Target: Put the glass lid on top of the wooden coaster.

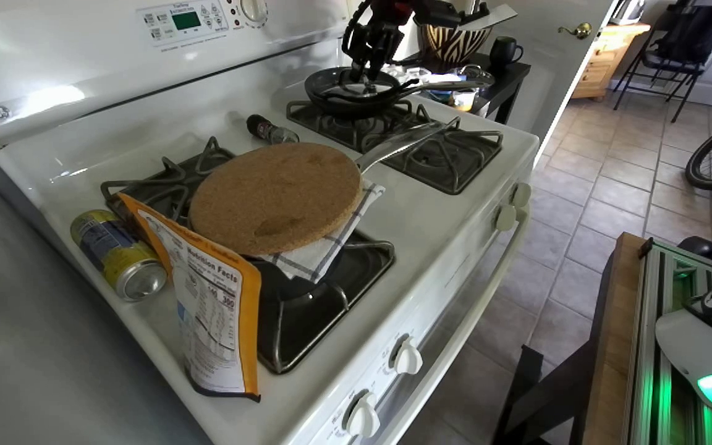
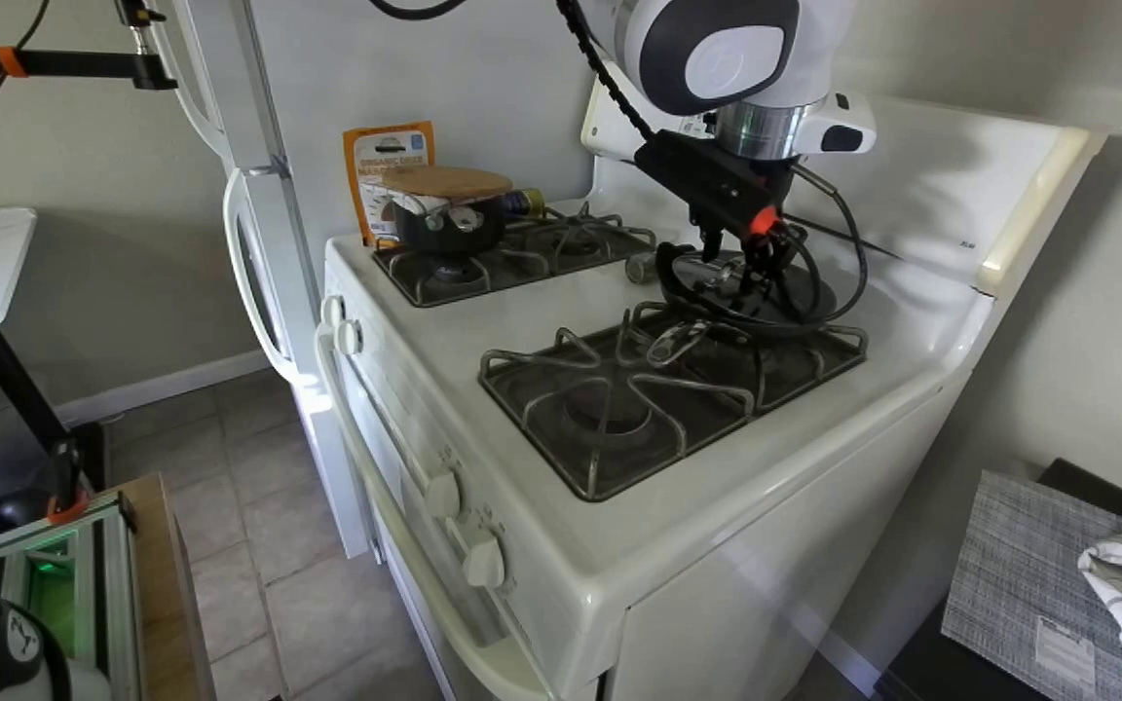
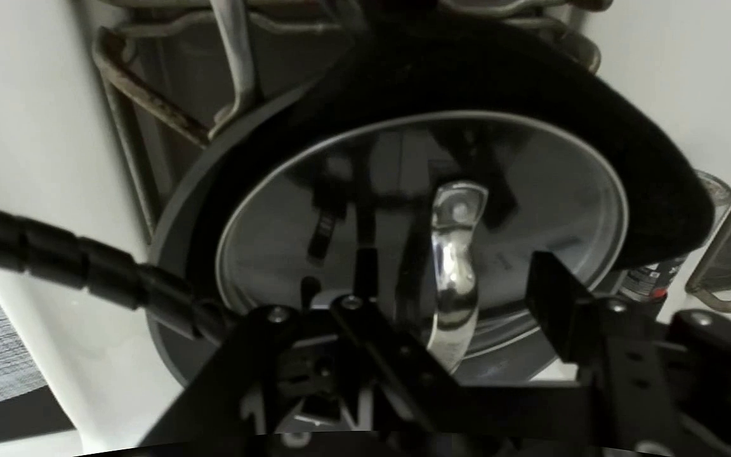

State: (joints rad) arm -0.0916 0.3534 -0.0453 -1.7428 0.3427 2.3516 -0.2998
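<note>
the hand (image 3: 453,260) has its jaws apart, 1 each side of the metal handle (image 3: 454,244) of the glass lid (image 3: 397,219) — likely to pinch it. the lid rests in the frying pan (image 1: 320,93), right of the cork coaster (image 1: 275,194) propped on towel (image 1: 325,253) and pot (image 2: 449,232).

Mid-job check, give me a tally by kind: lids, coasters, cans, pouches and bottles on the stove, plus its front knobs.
Glass lid: 1
Coaster: 1
Can: 1
Pouch: 1
Bottle: 1
Front knobs: 4
Total: 9
</note>
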